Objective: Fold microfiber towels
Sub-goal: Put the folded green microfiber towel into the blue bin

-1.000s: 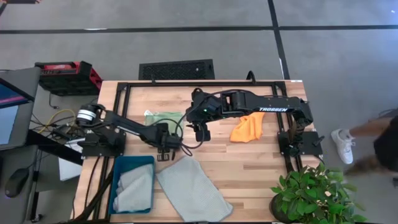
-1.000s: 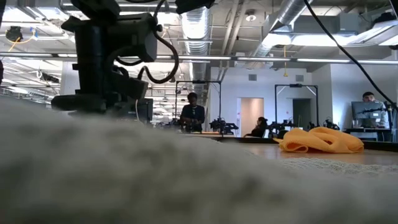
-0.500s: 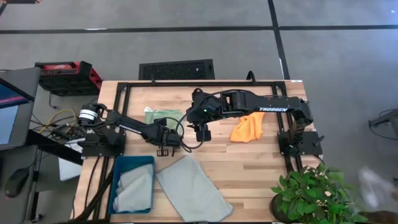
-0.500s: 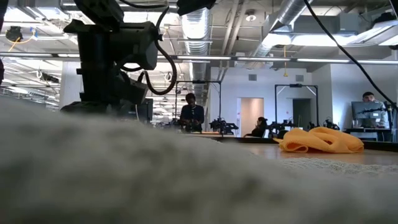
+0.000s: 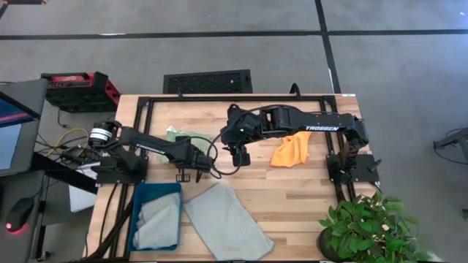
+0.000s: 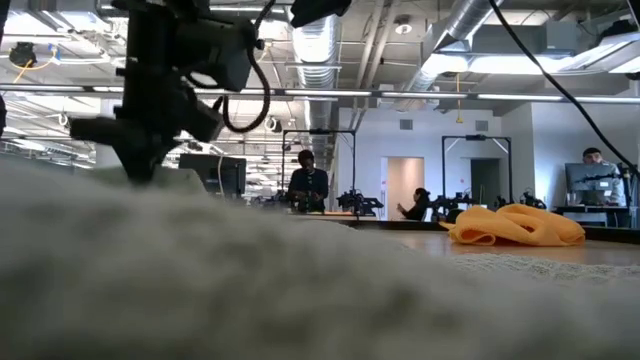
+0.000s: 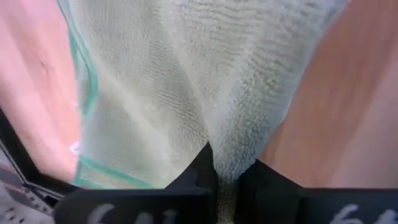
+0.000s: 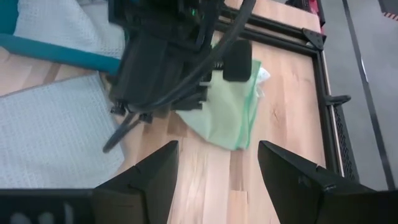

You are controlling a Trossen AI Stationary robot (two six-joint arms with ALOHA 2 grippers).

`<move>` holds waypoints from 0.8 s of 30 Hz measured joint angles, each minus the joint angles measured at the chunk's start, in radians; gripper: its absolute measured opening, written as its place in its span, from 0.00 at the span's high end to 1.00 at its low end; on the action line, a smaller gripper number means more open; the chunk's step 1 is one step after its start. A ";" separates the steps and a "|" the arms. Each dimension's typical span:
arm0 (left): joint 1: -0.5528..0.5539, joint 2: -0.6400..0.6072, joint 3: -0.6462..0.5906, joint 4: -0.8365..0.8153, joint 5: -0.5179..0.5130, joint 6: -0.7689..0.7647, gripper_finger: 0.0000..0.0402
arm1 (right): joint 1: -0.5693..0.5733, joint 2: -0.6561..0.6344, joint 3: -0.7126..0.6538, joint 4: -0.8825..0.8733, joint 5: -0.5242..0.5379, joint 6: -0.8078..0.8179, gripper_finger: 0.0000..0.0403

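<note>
left gripper (image 7: 225,177) pinches the light green towel (image 7: 186,81) on the table (image 5: 292,190).

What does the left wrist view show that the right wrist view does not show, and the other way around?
Only the left wrist view shows the left gripper shut on a pinched fold of the light green towel. Only the right wrist view shows the right gripper open over bare wood, a grey-blue towel lying flat, and the teal bin. Both show the green towel on the wooden table.
</note>
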 joint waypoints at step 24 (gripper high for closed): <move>-0.398 -0.274 0.098 -0.341 0.238 -0.366 1.00 | 0.000 -0.092 0.002 -0.116 -0.004 0.069 0.39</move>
